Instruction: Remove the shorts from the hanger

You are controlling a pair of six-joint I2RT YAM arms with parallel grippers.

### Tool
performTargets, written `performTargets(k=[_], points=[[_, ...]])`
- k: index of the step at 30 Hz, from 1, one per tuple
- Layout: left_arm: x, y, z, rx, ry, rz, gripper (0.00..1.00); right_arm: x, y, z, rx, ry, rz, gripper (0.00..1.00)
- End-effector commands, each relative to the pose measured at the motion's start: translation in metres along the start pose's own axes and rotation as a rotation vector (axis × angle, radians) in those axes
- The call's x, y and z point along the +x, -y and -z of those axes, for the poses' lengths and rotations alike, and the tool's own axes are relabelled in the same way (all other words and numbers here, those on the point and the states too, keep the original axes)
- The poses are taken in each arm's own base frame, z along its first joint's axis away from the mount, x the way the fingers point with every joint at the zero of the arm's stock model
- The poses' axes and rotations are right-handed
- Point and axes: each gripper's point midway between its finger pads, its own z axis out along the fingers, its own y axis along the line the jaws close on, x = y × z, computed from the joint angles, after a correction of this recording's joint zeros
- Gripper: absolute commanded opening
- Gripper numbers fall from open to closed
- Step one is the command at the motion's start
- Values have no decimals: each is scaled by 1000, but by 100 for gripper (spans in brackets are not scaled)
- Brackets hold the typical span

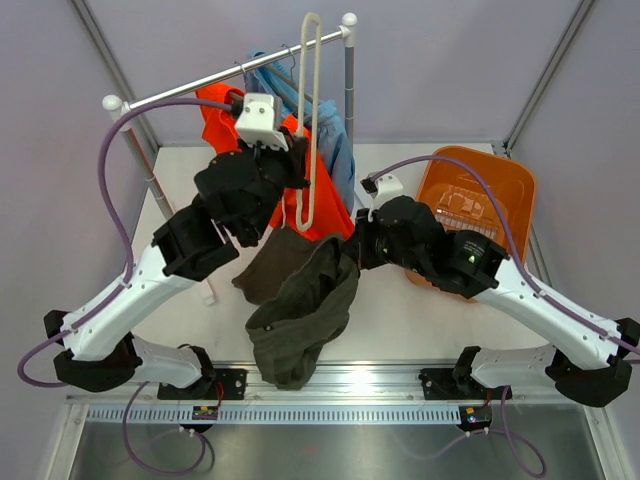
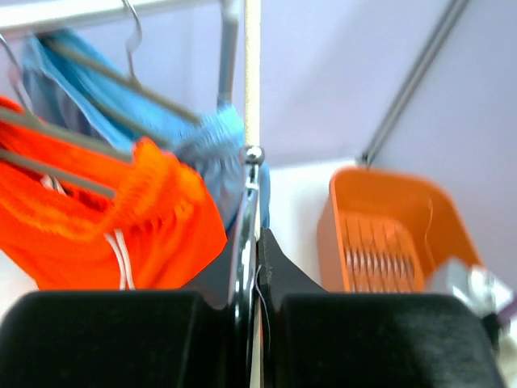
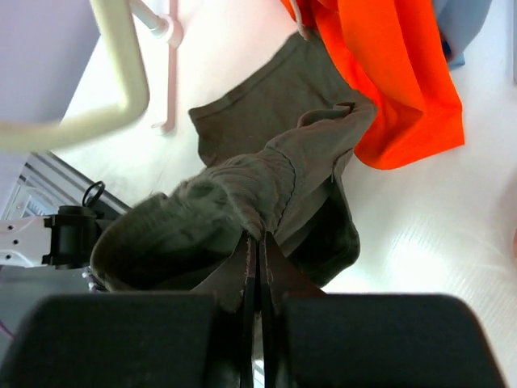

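Observation:
The dark olive-green shorts hang bunched at the table's middle front, and my right gripper is shut on a fold of them. My left gripper is shut on a cream hanger and holds it upright. The hanger's lower end sits just above the olive shorts, and I cannot tell whether they touch. In the left wrist view the jaws pinch the hanger's metal hook. The orange shorts and the light blue shorts hang on the rack on their own hangers.
The clothes rack's rail crosses the back left, with a post at its right end. An orange basket stands at the right and also shows in the left wrist view. The cream hanger shows at the upper left of the right wrist view.

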Motion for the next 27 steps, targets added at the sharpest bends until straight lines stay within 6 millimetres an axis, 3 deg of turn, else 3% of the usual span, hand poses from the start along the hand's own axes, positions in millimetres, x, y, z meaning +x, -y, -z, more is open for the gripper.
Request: performTargets(k=[1, 5, 6, 7, 8, 9, 10, 14, 17, 18, 19, 21, 23, 24, 25, 26, 27], points=[[-66, -3, 2, -24, 166, 89, 0, -31, -4, 19, 19, 95, 9, 0], [-81, -22, 20, -59, 162, 70, 0, -74, 22, 59, 170, 234, 10, 0], [-82, -27, 25, -66, 163, 71, 0, -97, 20, 79, 168, 300, -7, 0], [-73, -30, 26, -72, 146, 59, 0, -110, 23, 94, 182, 342, -8, 0], [-76, -39, 37, -74, 150, 71, 0, -121, 33, 107, 242, 383, -12, 0], [-73, -43, 42, -74, 146, 73, 0, -146, 34, 135, 244, 468, -45, 0], [-61, -45, 43, -77, 123, 67, 0, -159, 45, 150, 308, 522, -42, 0], [-46, -65, 66, -78, 91, 73, 0, -215, 54, 219, 338, 771, -73, 0], [-25, -70, 70, -80, 40, 45, 0, -248, 71, 262, 470, 940, -106, 0], [-19, -72, 69, -86, 26, 32, 0, -254, 77, 272, 553, 953, -29, 0], [-13, -74, 70, -96, 7, 19, 0, -270, 78, 291, 567, 1054, -101, 0], [4, -76, 68, -108, -27, -12, 0, -278, 86, 305, 680, 1086, -27, 0], [17, -76, 67, -103, -55, -22, 0, -295, 92, 336, 711, 1214, -114, 0], [30, -76, 65, -103, -79, -39, 0, -300, 95, 344, 730, 1238, -121, 0], [33, -77, 67, -100, -84, -32, 0, -308, 92, 335, 750, 1235, -91, 0], [40, -76, 67, -95, -94, -37, 0, -314, 101, 359, 783, 1288, -125, 0], [50, -77, 66, -96, -112, -47, 0, -319, 101, 359, 784, 1305, -131, 0]])
